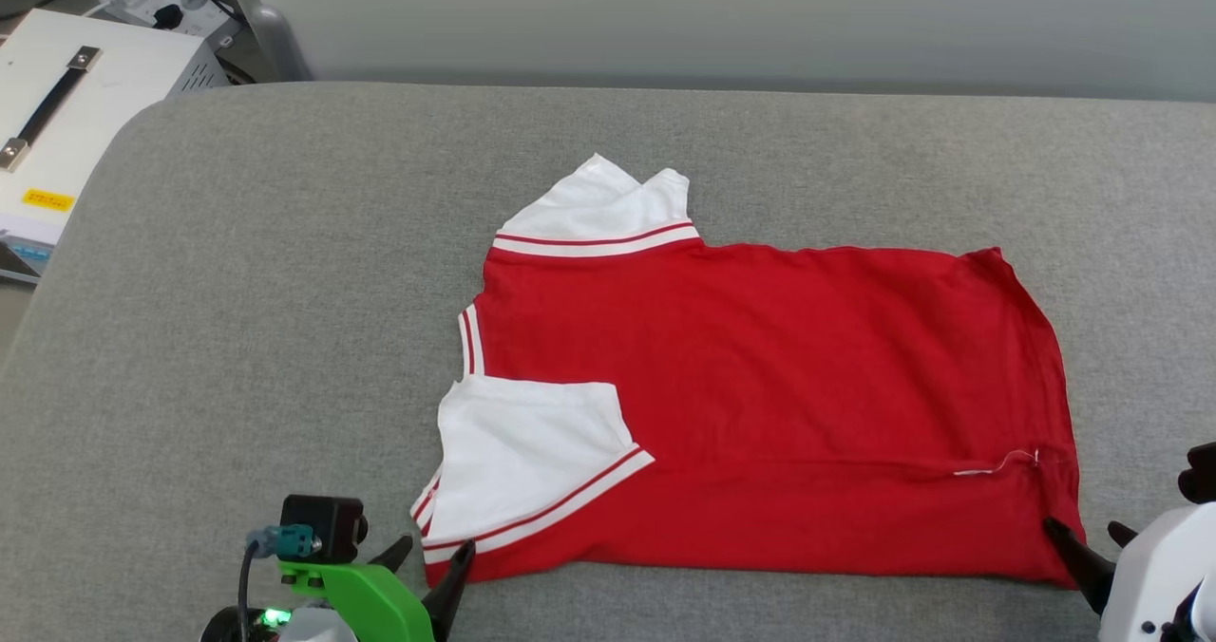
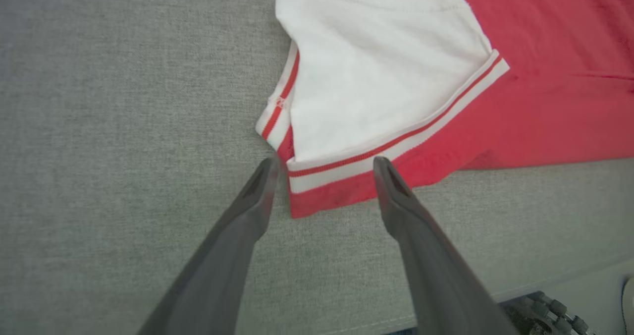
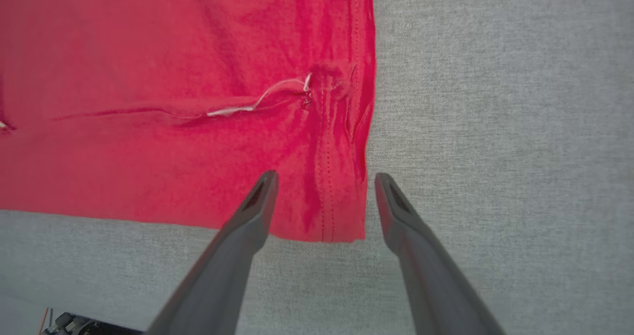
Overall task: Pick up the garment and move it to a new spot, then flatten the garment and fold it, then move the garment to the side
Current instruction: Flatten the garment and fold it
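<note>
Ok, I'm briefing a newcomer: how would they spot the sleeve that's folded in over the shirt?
On the grey fabric surface lies the red garment. The folded-in sleeve is at its near-left corner, by the left gripper. Unlike the far sleeve, which sticks out past the edge, it lies white on the red cloth.

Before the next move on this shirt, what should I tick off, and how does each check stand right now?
1. Left gripper open, straddling the garment's near shoulder corner: ok.
2. Right gripper open, straddling the near hem corner: ok.
3. Near sleeve folded onto the red body: ok.
4. Far sleeve folded in: not ok, it sticks out past the far edge.
5. Fingertips touching fabric: no.
6. Bare grey surface beyond the garment: ok.
</note>
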{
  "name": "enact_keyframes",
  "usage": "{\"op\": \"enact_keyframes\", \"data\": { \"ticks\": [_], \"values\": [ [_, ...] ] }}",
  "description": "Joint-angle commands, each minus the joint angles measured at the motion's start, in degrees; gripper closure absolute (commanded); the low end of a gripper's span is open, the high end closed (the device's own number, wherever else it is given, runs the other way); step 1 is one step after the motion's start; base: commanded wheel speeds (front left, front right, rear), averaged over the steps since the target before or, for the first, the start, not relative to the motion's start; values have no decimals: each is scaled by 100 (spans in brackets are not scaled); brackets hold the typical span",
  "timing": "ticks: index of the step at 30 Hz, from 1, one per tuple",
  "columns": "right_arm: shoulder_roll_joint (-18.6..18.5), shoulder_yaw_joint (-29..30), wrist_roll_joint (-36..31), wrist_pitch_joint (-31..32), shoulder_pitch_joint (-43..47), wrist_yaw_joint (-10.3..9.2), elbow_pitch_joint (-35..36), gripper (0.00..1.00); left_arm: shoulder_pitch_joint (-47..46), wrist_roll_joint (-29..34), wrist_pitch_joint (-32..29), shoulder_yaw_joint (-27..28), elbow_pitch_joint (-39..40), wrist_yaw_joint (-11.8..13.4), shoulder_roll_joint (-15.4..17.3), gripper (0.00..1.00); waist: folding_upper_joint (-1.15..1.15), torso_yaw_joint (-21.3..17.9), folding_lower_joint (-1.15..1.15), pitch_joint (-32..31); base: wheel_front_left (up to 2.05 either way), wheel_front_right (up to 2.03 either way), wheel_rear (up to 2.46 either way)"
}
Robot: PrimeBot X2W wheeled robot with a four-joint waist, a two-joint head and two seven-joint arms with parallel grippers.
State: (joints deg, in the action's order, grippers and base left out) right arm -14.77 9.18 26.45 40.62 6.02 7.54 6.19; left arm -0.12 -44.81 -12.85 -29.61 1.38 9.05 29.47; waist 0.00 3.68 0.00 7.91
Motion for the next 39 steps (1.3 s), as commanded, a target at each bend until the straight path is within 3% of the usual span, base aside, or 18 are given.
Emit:
{"op": "enact_keyframes", "data": {
  "ticks": [1,7,15,16,17,18,19,26,38,39],
  "values": [
    [60,39,-65,38,65,-5,101,0,45,31,-51,-14,22,69,58,0,0,-34,0,60,0,0,0],
    [267,63,-184,122,58,-5,293,0,-106,120,33,43,-315,232,-14,0,0,-129,0,280,0,0,0],
    [297,81,-228,168,-26,-5,406,0,-310,76,78,-34,-880,78,-166,0,0,-243,0,543,0,0,0],
    [295,81,-228,170,-27,-5,414,0,-315,55,-2,-84,-953,39,-172,5,0,-249,0,553,0,0,0],
    [293,85,-228,175,-26,-5,425,0,-323,39,-105,-151,-1032,-10,-171,50,0,-251,0,560,0,0,0],
    [291,91,-230,179,-24,-5,430,0,-335,31,-158,-192,-1079,-50,-171,88,0,-249,0,558,0,0,0],
    [290,105,-235,187,-22,-5,432,0,-350,6,-190,-221,-1123,-103,-185,100,0,-238,0,543,0,0,0],
    [291,209,-362,215,11,-5,313,0,-417,23,23,-194,-1111,-204,-197,100,0,-71,0,369,0,0,0],
    [271,146,-438,216,-166,-5,-740,0,-282,95,-139,-216,-135,-1,32,100,0,182,0,297,0,0,0],
    [274,133,-415,206,-200,-5,-834,37,-276,97,-153,-225,-121,8,39,100,0,181,0,300,0,0,0]
  ]
}}
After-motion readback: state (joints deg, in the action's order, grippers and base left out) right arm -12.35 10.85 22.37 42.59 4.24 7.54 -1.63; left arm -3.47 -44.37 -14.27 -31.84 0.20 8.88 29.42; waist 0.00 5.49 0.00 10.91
